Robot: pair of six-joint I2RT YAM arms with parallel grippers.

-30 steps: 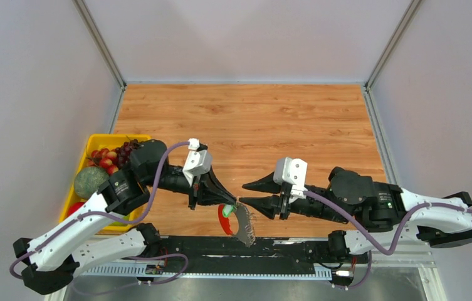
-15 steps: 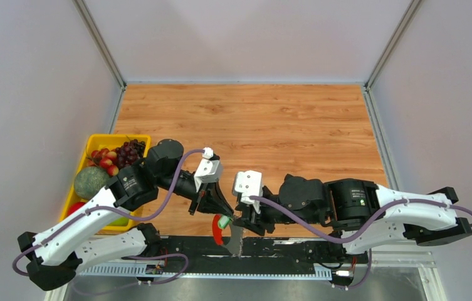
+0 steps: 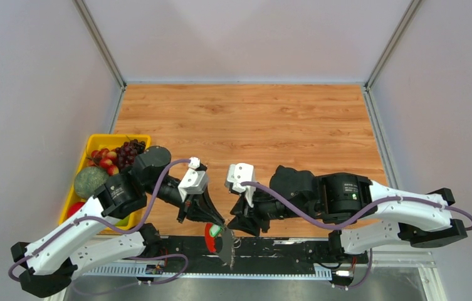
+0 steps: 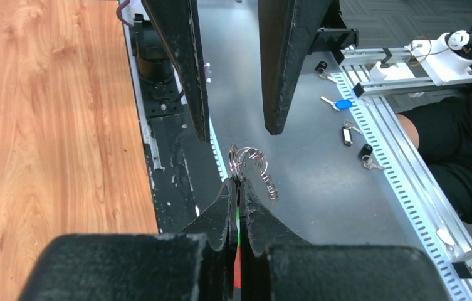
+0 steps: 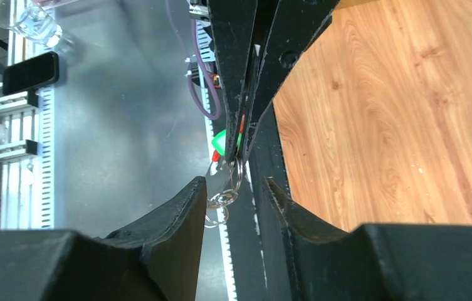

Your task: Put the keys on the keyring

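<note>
My left gripper [image 3: 219, 224] is shut on the keys, a tiny key with a bright green head [image 3: 215, 231], at the table's near edge. The keyring's red loop [image 3: 209, 233] and silvery jagged fan [image 3: 227, 246] hang below it over the black rail. In the left wrist view my shut left gripper [image 4: 238, 183] shows green and red between its pads, with thin wire rings [image 4: 247, 158] dangling past the tips. My right gripper [image 3: 234, 226] is open just right of the bundle. In the right wrist view the right gripper [image 5: 234, 183] straddles the rings [image 5: 224, 197], below the green head [image 5: 222, 143].
A yellow tray [image 3: 115, 137] with grapes [image 3: 119, 155] and a melon [image 3: 89, 182] sits at the table's left edge. Beyond the near edge are the black rail [image 3: 283, 248] and a grey bench with loose keys [image 4: 341, 104] and a phone [image 5: 29, 72].
The right arm swung left and in until its open gripper meets the left one. The left gripper carried the bundle down toward the near edge, over the black rail.
</note>
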